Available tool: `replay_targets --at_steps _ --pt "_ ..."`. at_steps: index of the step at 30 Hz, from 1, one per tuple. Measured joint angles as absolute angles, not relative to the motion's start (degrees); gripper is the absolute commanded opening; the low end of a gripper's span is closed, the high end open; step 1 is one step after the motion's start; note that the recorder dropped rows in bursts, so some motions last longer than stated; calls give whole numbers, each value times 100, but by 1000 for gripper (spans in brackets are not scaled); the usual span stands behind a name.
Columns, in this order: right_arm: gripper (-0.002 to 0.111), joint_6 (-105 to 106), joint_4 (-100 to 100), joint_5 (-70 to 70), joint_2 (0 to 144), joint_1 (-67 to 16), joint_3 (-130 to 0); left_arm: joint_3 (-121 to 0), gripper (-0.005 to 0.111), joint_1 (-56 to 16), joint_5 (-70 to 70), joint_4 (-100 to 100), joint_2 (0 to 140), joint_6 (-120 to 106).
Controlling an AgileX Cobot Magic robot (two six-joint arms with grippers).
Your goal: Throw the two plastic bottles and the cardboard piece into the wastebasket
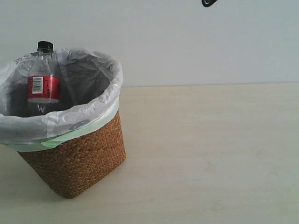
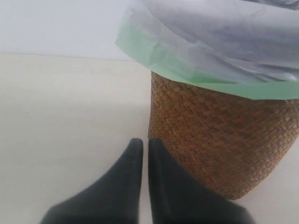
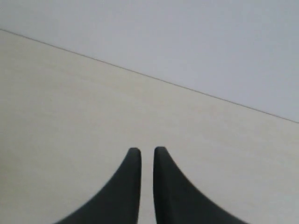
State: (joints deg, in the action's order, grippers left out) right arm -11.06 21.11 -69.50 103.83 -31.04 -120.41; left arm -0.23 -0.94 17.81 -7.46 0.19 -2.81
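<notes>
From the exterior view I have the wastebasket [image 1: 77, 158] on the left of the table [image 1: 210, 154], its wicker wall brown and its rim wrapped in a white bag [image 1: 88, 114] with a pale green edge. It looks tilted a little on the table, though that may be the camera angle. The slim bottle [image 1: 43, 79] is inside it, upright against the far left side, its black cap just above the rim and its red label facing me. The bag and rim hide the bottom of the basket, so I cannot tell what else lies in there.

The left gripper [image 2: 142, 142] is well above the table, beside the wicker wall of the basket. Its two dark fingers are pressed nearly together with only a thin slit between them, and they pinch nothing.

The right gripper [image 3: 147, 150] is over bare table well apart from the basket, facing the white wall [image 3: 196, 37]. Its fingers are also drawn close with a narrow gap, and nothing is held.

A small dark tip [image 1: 209, 3] pokes in at the top edge of the exterior view, right of centre — I cannot tell what part it is.
</notes>
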Motion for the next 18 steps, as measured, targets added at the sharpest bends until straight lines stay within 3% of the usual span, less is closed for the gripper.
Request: replay_targets --at_steps 7,18 --pt "7 -1315 2210 -6350 9606 -3106 -10274 -23 4 -94 1781 -746 19 -281" --pt "7 -2623 2213 -3071 6700 -3101 -5800 -23 4 -94 1781 -746 19 -281"
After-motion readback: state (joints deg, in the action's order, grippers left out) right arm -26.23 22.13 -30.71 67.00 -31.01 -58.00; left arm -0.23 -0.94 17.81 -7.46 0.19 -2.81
